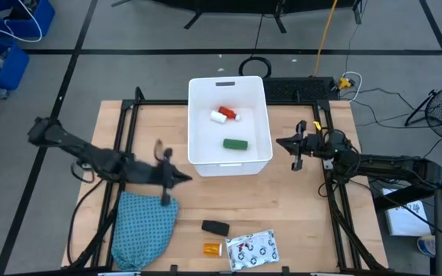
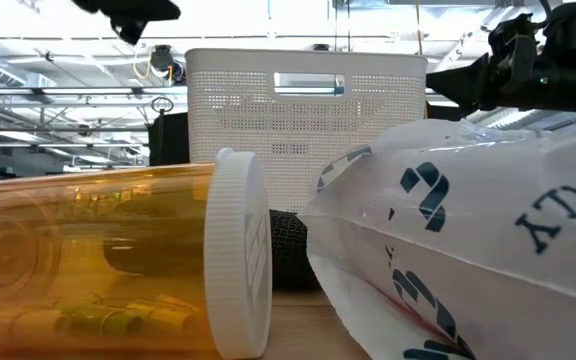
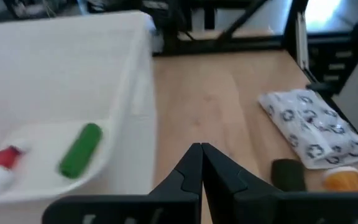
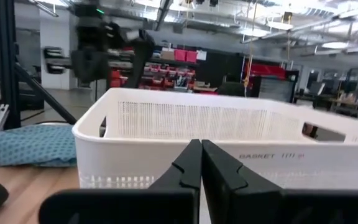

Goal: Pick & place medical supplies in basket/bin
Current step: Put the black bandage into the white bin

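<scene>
The left hand is closed and empty, its two fingers pressed together, hovering over the table just off the tub's near left corner and above the teal cloth. The right hand is also closed and empty, held beside the tub's right wall. The white tub stands at the middle of the table's far side. Inside it lie a red bottle with a white cap and, nearer the front, a green block. On the table near the front edge, well apart from the tub, sit a black oblong, an orange vial and a white patterned packet, close together.
</scene>
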You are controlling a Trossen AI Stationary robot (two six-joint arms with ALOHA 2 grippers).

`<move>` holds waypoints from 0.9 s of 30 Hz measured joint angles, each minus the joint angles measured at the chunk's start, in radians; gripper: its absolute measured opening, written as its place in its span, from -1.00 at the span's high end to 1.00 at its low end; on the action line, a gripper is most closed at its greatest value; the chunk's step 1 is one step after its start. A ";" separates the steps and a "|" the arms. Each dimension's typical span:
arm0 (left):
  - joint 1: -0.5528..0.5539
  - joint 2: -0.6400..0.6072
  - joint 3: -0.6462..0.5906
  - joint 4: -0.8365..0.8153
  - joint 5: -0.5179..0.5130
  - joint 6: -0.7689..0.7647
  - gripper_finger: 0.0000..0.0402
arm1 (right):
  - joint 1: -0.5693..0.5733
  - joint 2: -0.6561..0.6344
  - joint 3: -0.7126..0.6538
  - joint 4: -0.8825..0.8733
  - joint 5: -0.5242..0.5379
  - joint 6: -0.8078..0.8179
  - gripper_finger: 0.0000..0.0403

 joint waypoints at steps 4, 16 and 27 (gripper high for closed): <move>-0.070 0.215 0.121 -0.031 -0.007 -0.087 0.96 | 0.000 0.000 -0.001 -0.008 0.000 0.043 1.00; -0.138 0.626 0.364 -0.065 0.118 -0.105 0.46 | 0.014 0.000 -0.001 0.010 -0.006 0.128 1.00; -0.122 0.776 0.407 -0.094 0.227 -0.118 -0.66 | 0.021 0.001 -0.002 0.006 -0.079 0.117 1.00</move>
